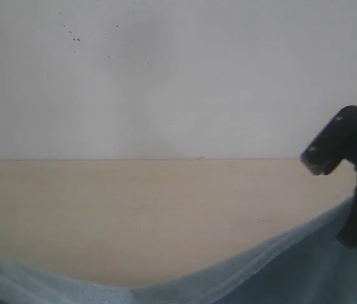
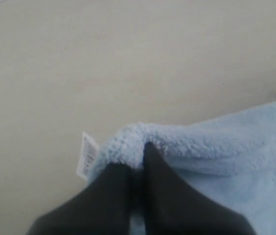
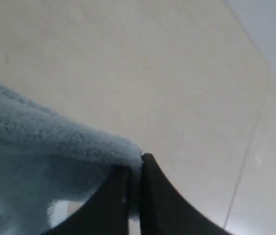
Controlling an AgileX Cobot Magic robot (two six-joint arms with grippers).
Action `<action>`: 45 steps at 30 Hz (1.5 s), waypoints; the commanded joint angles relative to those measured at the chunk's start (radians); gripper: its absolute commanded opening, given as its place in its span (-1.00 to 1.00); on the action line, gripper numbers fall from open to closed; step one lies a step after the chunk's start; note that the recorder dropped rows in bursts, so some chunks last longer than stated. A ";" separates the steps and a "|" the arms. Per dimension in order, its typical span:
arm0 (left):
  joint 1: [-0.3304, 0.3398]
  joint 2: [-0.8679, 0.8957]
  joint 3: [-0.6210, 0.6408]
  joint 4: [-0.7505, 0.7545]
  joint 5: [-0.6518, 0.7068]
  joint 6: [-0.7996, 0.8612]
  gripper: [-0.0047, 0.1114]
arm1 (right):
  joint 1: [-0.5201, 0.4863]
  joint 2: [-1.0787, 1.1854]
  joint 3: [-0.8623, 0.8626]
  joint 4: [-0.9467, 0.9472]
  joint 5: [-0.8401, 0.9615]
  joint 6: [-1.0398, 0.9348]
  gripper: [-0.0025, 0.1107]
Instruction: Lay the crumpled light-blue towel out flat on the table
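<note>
The light-blue towel (image 1: 280,269) hangs stretched across the bottom of the exterior view, sagging in the middle and rising toward the right. My right gripper (image 3: 135,164) is shut on one fluffy corner of the towel (image 3: 55,142), held above the table (image 3: 128,63). The right arm (image 1: 346,158) shows black at the right edge of the exterior view. My left gripper (image 2: 138,156) is shut on another corner of the towel (image 2: 211,147), beside a small white label (image 2: 86,155). The left gripper itself is out of the exterior view.
The pale beige table (image 1: 134,209) stretches behind the towel to a white wall (image 1: 166,76) with dark specks. A pale floor or wall band (image 3: 270,29) lies past the table's edge in the right wrist view.
</note>
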 commanded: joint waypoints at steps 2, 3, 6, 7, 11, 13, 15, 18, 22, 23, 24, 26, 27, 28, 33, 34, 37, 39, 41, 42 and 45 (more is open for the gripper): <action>0.195 0.351 -0.067 -0.011 -0.259 -0.011 -0.85 | -0.111 0.318 -0.210 -0.014 -0.089 0.011 -0.93; 0.234 0.396 -0.084 -0.030 -0.309 -0.004 -0.85 | -0.132 0.364 -0.265 0.002 -0.093 -0.003 -0.93; 0.348 0.544 -0.144 -0.102 -0.448 0.043 -0.85 | -0.182 0.472 -0.427 0.108 -0.115 -0.077 -0.93; 0.379 0.593 -0.168 -0.125 -0.471 0.056 -0.85 | -0.192 0.505 -0.484 0.151 -0.122 -0.105 -0.93; 0.454 0.725 -0.244 -0.159 -0.557 0.058 -0.68 | -0.200 0.597 -0.655 0.220 -0.161 -0.163 -0.93; 0.482 0.763 -0.265 -0.196 -0.613 0.043 -0.50 | -0.200 0.638 -0.727 0.254 -0.174 -0.162 -0.93; 0.497 0.803 -0.282 -0.268 -0.616 0.053 -0.28 | -0.200 0.677 -0.787 0.281 -0.136 -0.179 -0.93; 0.502 0.844 -0.287 -0.298 -0.582 0.090 -0.03 | -0.201 0.715 -0.832 0.327 -0.090 -0.233 -0.89; 0.502 0.857 -0.275 -0.306 -0.566 0.084 0.00 | -0.201 0.727 -0.832 0.368 -0.081 -0.258 -0.30; 0.502 0.853 -0.275 -0.308 -0.559 0.089 0.00 | -0.201 0.727 -0.832 0.370 -0.079 -0.260 -0.15; 0.502 0.845 -0.274 -0.311 -0.552 0.095 0.00 | -0.201 0.724 -0.832 0.370 -0.070 -0.260 -0.02; 0.502 0.819 -0.274 -0.318 -0.534 0.104 0.00 | -0.201 0.712 -0.827 0.370 -0.056 -0.260 -0.08; 0.502 0.805 -0.274 -0.318 -0.524 0.118 0.00 | -0.202 0.703 -0.822 0.374 -0.045 -0.260 -0.17; 0.502 0.790 -0.273 -0.318 -0.513 0.141 0.00 | -0.204 0.692 -0.815 0.382 -0.036 -0.260 -0.25; 0.502 0.673 -0.217 -0.332 -0.483 0.178 -0.05 | -0.240 0.601 -0.688 0.462 -0.013 -0.258 -0.62; 0.502 0.653 -0.198 -0.340 -0.486 0.178 -0.06 | -0.250 0.577 -0.639 0.474 -0.012 -0.258 -0.66; 0.502 0.585 -0.115 -0.380 -0.505 0.182 -0.06 | -0.276 0.510 -0.476 0.511 -0.022 -0.265 -0.83; 0.502 0.539 -0.052 -0.416 -0.515 0.192 -0.06 | -0.281 0.469 -0.349 0.499 -0.047 -0.271 -0.97; 0.502 0.500 0.004 -0.460 -0.522 0.230 -0.06 | -0.281 0.448 -0.244 0.482 -0.093 -0.272 -0.96; 0.502 0.483 0.025 -0.478 -0.529 0.249 -0.06 | -0.281 0.443 -0.193 0.482 -0.136 -0.272 -0.96; 0.500 0.440 0.088 -0.516 -0.546 0.285 -0.07 | -0.281 0.445 -0.106 0.482 -0.221 -0.288 -0.96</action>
